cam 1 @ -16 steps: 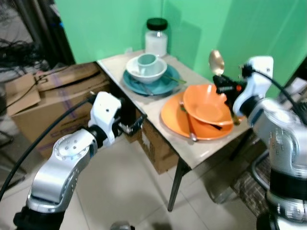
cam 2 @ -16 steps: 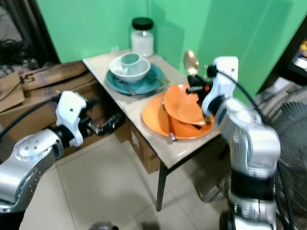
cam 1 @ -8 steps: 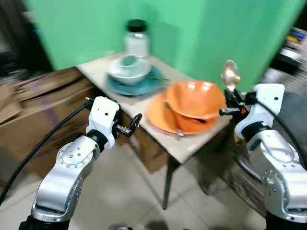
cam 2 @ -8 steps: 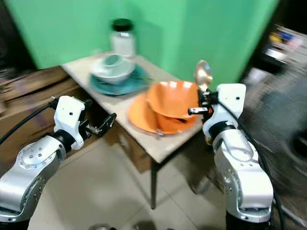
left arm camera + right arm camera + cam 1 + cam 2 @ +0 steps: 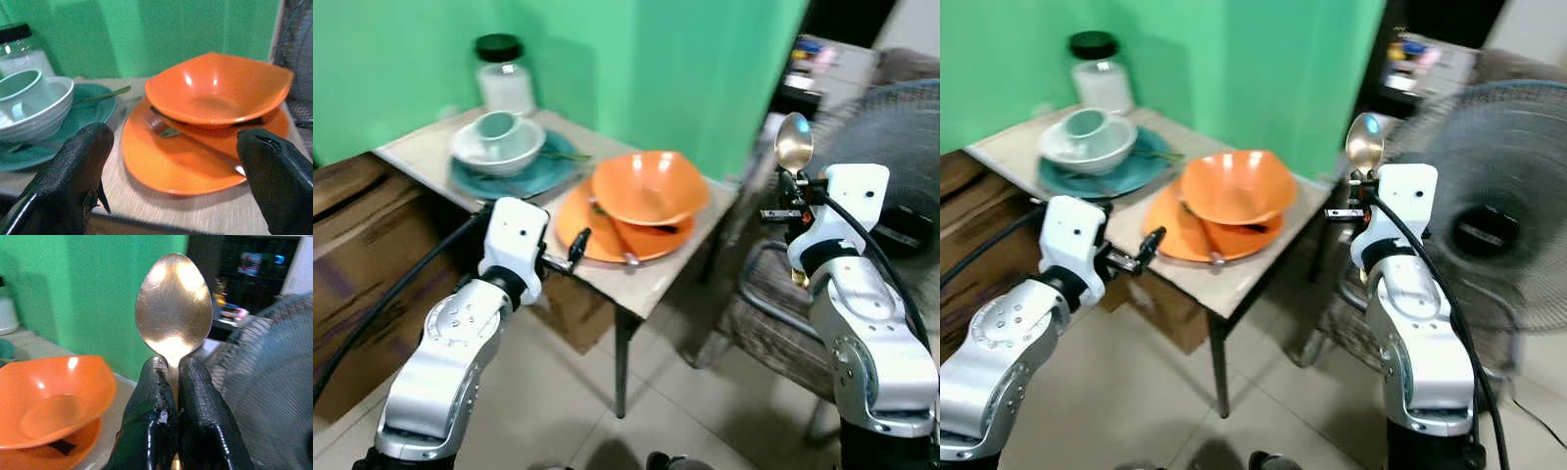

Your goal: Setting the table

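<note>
My left end effector [image 5: 171,161] is wide open at the near edge of the desk [image 5: 651,284], holding nothing. My right end effector [image 5: 171,377] pinches a spoon [image 5: 793,142] upright at 3 o'clock, beside the desk. At 12 o'clock, an orange bowl [image 5: 649,186] already sits on an orange plate [image 5: 587,230] with a utensil. Farther is a teal plate [image 5: 524,176], white bowl [image 5: 499,147], cup [image 5: 497,124] and jar [image 5: 504,73]. I judge the spoon remains to place. A fan [image 5: 1489,196] is near my right arm.

The spoon [image 5: 173,308] is polished metal, a little scratched, with golden shine. The orange bowl [image 5: 217,88] and orange plate [image 5: 181,161] look glossy and smooth. The bench [image 5: 146,210] top is matt, with fine grain. The claw fingers [image 5: 205,416] are rough black rubber
</note>
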Available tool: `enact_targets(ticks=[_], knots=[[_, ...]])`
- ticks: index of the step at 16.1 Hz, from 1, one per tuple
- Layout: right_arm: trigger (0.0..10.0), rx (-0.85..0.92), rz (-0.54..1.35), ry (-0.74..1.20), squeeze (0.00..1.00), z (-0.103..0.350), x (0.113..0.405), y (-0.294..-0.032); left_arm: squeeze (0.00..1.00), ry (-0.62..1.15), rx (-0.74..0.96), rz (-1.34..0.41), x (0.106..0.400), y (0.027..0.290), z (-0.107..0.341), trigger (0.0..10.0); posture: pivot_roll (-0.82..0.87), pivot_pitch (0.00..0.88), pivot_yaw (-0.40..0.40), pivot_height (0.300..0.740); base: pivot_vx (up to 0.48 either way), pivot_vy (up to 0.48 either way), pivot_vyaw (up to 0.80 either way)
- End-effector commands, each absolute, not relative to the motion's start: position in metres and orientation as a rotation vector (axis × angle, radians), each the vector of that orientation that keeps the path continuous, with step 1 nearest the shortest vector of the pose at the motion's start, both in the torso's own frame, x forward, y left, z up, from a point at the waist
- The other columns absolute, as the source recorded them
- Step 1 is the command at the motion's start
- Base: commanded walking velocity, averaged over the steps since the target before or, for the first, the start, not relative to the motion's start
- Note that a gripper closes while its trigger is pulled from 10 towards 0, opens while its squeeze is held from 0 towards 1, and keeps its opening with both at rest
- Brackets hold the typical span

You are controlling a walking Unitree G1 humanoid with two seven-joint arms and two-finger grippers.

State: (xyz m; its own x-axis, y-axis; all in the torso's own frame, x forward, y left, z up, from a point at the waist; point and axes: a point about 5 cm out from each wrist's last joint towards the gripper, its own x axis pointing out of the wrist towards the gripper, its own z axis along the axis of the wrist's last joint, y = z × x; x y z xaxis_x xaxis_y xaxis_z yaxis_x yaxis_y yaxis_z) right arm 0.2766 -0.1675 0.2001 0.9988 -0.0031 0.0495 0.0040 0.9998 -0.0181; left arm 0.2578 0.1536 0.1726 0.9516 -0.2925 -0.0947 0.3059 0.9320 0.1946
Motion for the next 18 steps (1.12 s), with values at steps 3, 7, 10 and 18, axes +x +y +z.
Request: enact_targets(ticks=[3,7,10,18], knots=[[10.0,0.054,-0.03,-0.059,0.0,0.2,0.28,-0.166,0.0,0.035,0.208,-0.284,0.256,0.155,0.179,10.0,0.2,0.0,-0.044,0.74,0.0,0.0,-0.77],[10.0,0.046,-0.002,-0.045,0.0,0.193,0.276,-0.161,0.0,0.027,0.196,-0.304,0.261,0.151,0.178,10.0,0.17,0.0,-0.016,0.74,0.0,0.0,-0.7],[10.0,0.055,0.007,-0.017,0.0,0.187,0.275,-0.162,0.0,0.038,0.171,-0.294,0.265,0.15,0.176,10.0,0.16,0.0,-0.008,0.74,0.0,0.0,-0.74],[10.0,-0.024,-0.081,0.014,0.0,0.181,0.271,-0.172,0.0,0.052,0.155,-0.296,0.265,0.146,0.169,10.0,0.14,0.0,0.012,0.74,0.0,0.0,-0.76]])
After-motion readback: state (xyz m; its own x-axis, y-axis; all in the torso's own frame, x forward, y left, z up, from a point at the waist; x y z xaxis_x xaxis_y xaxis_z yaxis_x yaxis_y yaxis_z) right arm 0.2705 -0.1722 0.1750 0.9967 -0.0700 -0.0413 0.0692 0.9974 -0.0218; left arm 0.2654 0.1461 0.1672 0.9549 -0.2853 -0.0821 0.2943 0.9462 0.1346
